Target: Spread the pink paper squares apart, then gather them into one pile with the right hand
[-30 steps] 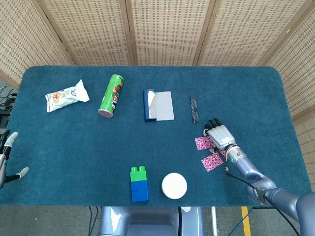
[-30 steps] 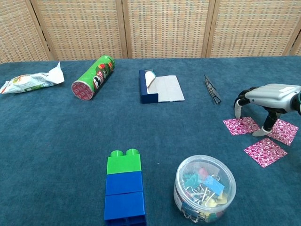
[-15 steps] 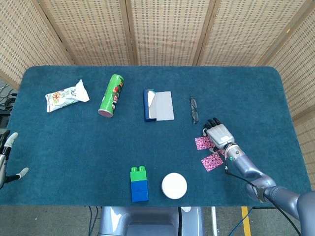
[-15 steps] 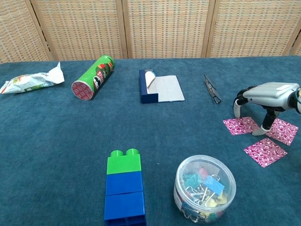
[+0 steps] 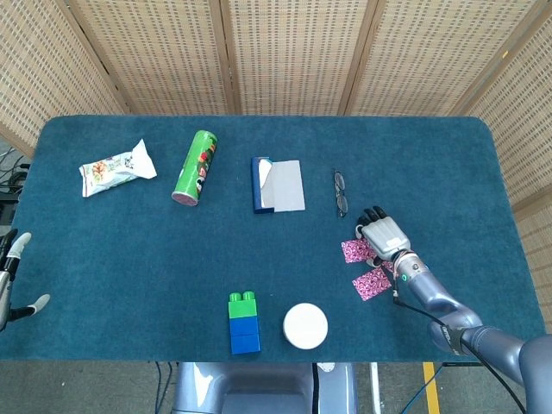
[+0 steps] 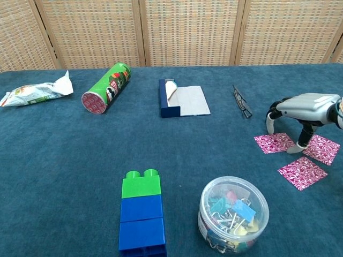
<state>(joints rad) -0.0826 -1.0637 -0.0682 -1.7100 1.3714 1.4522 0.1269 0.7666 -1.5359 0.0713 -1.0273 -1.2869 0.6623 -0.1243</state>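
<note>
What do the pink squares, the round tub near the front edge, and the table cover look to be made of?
Pink squares: thin patterned paper, lying flat, matte.
Round tub: clear glossy plastic, its contents showing through, apparently coloured binder clips.
Table cover: teal cloth, probably felt or short-pile carpet, with a fuzzy, non-reflective surface.

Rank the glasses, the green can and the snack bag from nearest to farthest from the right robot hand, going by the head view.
From the right robot hand, in the head view:
1. Glasses, just up and left of it.
2. Green can, well to the left, past the blue booklet.
3. Snack bag, farthest, near the table's left end.
</note>
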